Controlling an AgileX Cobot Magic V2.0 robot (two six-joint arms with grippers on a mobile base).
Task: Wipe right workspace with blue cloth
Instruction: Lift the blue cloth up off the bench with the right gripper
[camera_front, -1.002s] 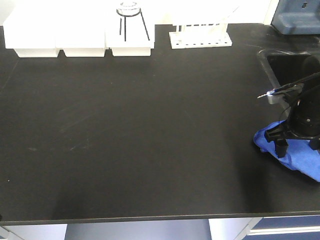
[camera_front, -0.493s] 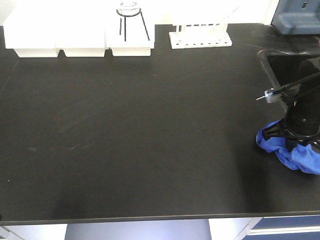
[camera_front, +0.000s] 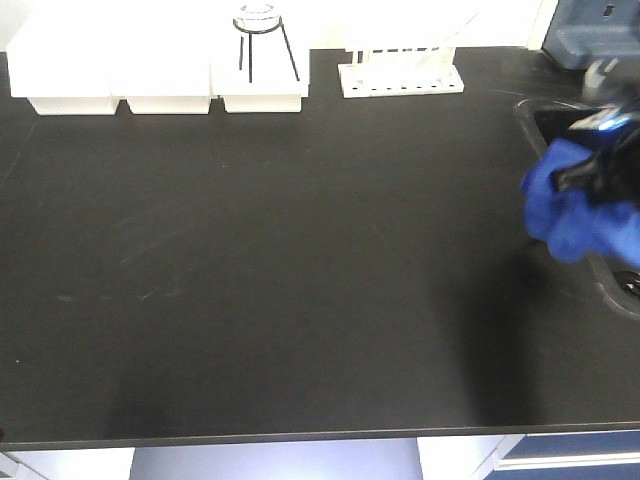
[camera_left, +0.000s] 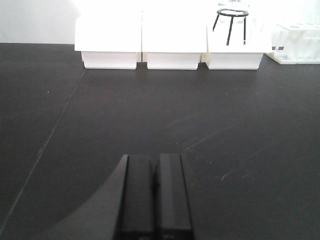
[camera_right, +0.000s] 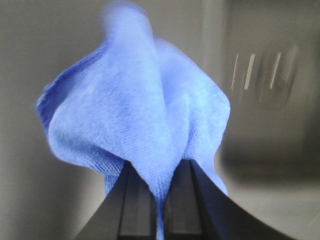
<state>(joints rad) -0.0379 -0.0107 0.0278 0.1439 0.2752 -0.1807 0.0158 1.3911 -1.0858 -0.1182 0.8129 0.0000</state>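
The blue cloth (camera_front: 565, 205) hangs bunched in the air at the right edge of the front view, over the near rim of the sink (camera_front: 560, 125). My right gripper (camera_front: 582, 177) shows there only as a dark blur. In the right wrist view the blue cloth (camera_right: 135, 110) fills the middle of the frame, and the right gripper (camera_right: 159, 172) is shut on a fold of it. My left gripper (camera_left: 155, 159) is shut with nothing in it, well above the black countertop (camera_left: 100, 115). The right workspace is in view.
This black countertop (camera_front: 280, 250) carries three white trays (camera_front: 110, 70) along the back, a ring tripod with a glass dish (camera_front: 262, 40) and a white tube rack (camera_front: 400, 72). A blue-grey device (camera_front: 590, 35) stands at the back right.
My right gripper has lifted the blue cloth off the countertop and carried it up and back toward the sink. It is blurred with motion now.
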